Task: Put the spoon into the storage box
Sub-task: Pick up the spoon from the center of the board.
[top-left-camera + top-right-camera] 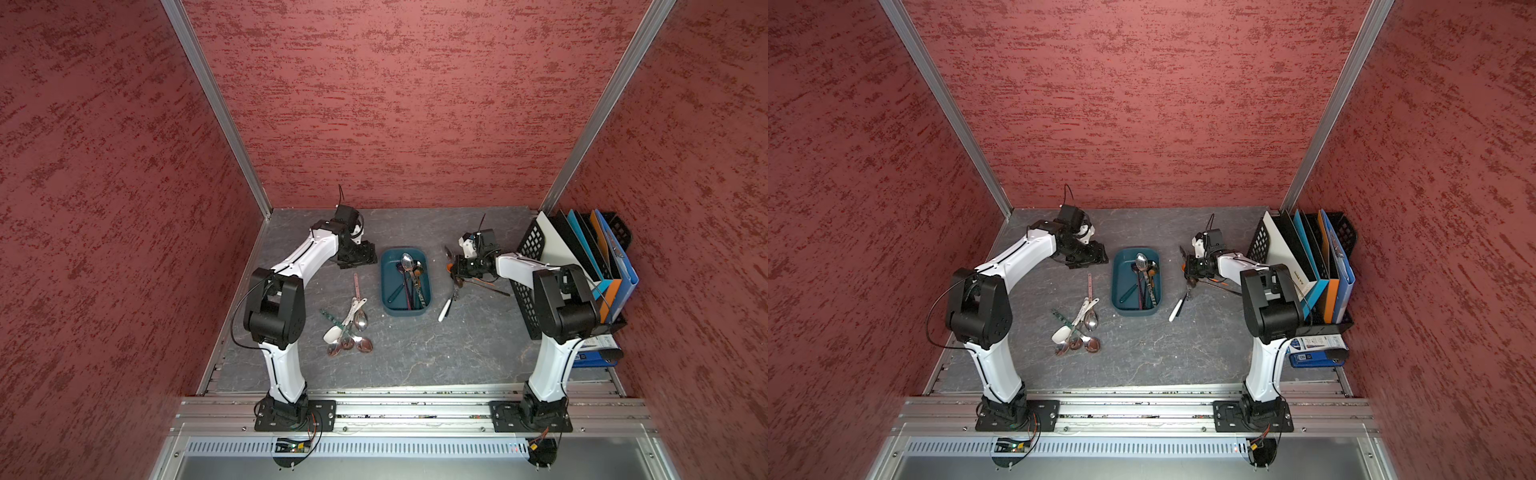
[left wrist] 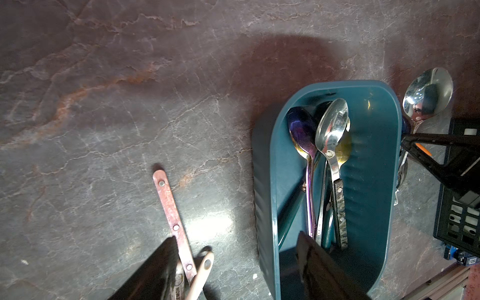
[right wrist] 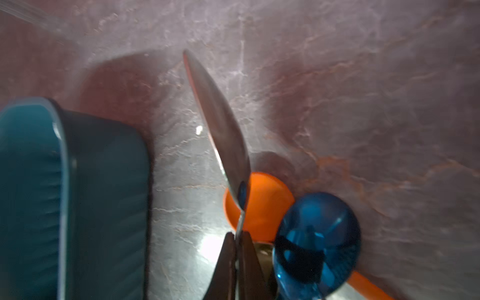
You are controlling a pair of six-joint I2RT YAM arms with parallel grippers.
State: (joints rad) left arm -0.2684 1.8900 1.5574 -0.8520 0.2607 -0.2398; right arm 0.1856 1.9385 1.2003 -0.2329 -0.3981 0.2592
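Note:
The storage box point(image 1: 387, 291) point(image 1: 1119, 291) is a dark teal tray in mid-table, with several spoons point(image 1: 407, 262) lying in it. My right gripper point(image 1: 454, 269) point(image 3: 237, 236) hovers just right of the box, shut on the thin neck of a shiny metal spoon point(image 3: 218, 122) point(image 1: 448, 252). That spoon's bowl points toward the back wall and shows edge-on in the right wrist view. My left gripper point(image 1: 360, 259) point(image 2: 239, 272) hangs open just left of the box and holds nothing. The held spoon point(image 2: 428, 91) also shows past the box in the left wrist view.
A pile of spoons point(image 1: 349, 328) lies left of the box. An orange spoon point(image 3: 265, 202), a blue spoon point(image 3: 317, 241) and a white-handled piece point(image 1: 444, 309) lie under and near my right gripper. A black mesh file rack point(image 1: 530, 249) with folders stands at the right.

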